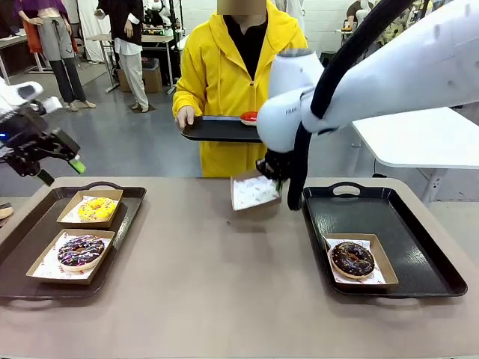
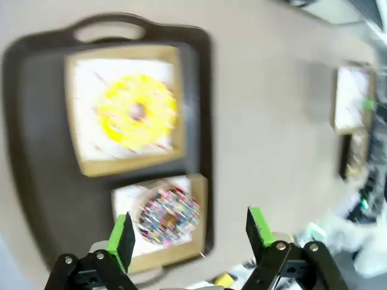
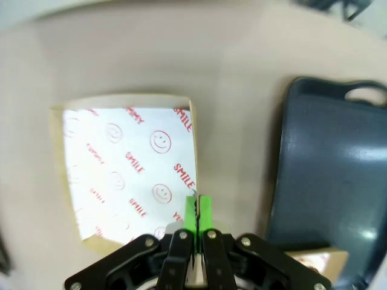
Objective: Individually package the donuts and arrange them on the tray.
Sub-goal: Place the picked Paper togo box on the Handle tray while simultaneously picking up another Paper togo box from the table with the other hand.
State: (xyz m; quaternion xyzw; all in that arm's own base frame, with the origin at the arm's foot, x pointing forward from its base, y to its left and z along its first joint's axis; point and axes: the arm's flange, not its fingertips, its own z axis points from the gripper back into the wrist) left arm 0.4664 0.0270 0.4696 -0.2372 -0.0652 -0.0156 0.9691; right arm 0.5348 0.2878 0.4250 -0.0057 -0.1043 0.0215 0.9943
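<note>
A yellow-glazed donut (image 1: pixel 97 209) and a sprinkled chocolate donut (image 1: pixel 80 250) each lie in a paper-lined box on the left tray (image 1: pixel 127 206). Above that tray my left gripper (image 1: pixel 61 170) hangs open; its wrist view has the yellow donut (image 2: pixel 137 113) and the sprinkled donut (image 2: pixel 169 214) below the spread gripper (image 2: pixel 190 232). A dark chocolate donut (image 1: pixel 352 259) sits boxed on the right tray (image 1: pixel 419 239). My right gripper (image 3: pixel 198 211) is shut on the rim of an empty paper-lined box (image 3: pixel 130 181), tilted above the table (image 1: pixel 254 192). A red donut (image 1: pixel 249 117) rests on the person's tray (image 1: pixel 217 129).
The person in a yellow coat stands at the far side, holding the black tray with one hand (image 1: pixel 185 117). A white table (image 1: pixel 426 138) stands at the back right. Bare tabletop (image 1: pixel 217 284) lies between the two trays.
</note>
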